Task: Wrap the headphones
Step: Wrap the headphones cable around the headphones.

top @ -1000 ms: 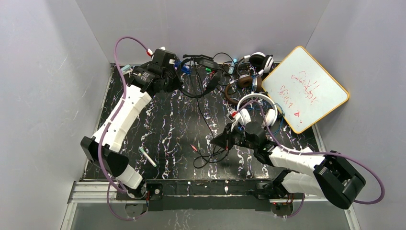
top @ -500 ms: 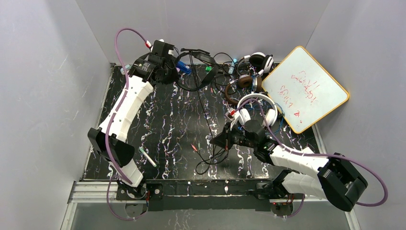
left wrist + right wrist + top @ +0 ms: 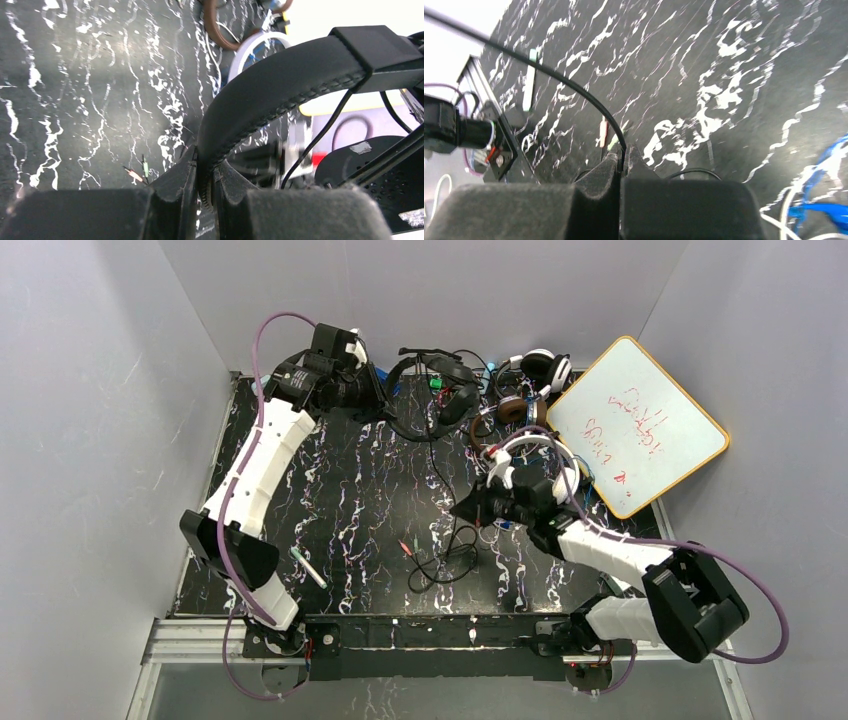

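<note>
- Holding the black headphones [image 3: 440, 400] up off the table [image 3: 330, 490] with the left gripper [image 3: 383, 405], over the far edge, roughly midway along it.
- Jaws there clenched hard on the padded headband [image 3: 280, 85].
- From the left wrist view: wedged right between the fingers [image 3: 175, 200], then arcing up and to the right, with a thin wire hanging off it.
- Pinching the black cord [image 3: 559, 77] with the right gripper [image 3: 462, 510], jaws squeezed tight on it, around the middle of the table but a bit toward the right edge.
- Easy enough to follow that cord from the black headset down to the right gripper, then on into a loose tangle lying toward the near edge, with the plugs [image 3: 405, 548] just beside it.
- Parked toward the far right corner: white headphones [image 3: 532, 440] right behind the right gripper, brown headphones [image 3: 510, 410] beyond those, and a white-and-black pair [image 3: 545, 365] at the far edge.
- Propped along the right edge: a whiteboard [image 3: 635, 425] with red scribbles, can't read them.
- Also lying toward the near left corner: a pen [image 3: 308, 567].
</note>
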Robot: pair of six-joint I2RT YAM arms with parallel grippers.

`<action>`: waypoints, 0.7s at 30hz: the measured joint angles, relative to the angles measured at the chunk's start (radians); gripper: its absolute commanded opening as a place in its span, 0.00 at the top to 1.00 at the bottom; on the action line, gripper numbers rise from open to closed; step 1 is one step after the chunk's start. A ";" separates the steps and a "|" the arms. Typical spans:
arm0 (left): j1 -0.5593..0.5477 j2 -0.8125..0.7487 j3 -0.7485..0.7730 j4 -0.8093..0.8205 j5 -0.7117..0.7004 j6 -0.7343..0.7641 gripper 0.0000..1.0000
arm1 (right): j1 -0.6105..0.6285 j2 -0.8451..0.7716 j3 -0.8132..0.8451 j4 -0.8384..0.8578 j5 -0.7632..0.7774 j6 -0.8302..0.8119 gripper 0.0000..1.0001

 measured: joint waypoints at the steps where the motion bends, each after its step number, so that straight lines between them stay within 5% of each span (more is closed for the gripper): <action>1: 0.000 -0.005 -0.007 0.006 0.024 0.005 1.00 | -0.033 0.008 0.013 -0.003 -0.028 0.002 0.99; 12: -0.003 -0.266 -0.360 0.150 0.224 0.187 1.00 | -0.316 0.143 0.297 -0.127 -0.362 0.055 0.99; 21: -0.141 -0.406 -0.520 0.199 0.034 0.530 1.00 | -0.354 0.167 0.573 -0.401 -0.510 0.002 0.99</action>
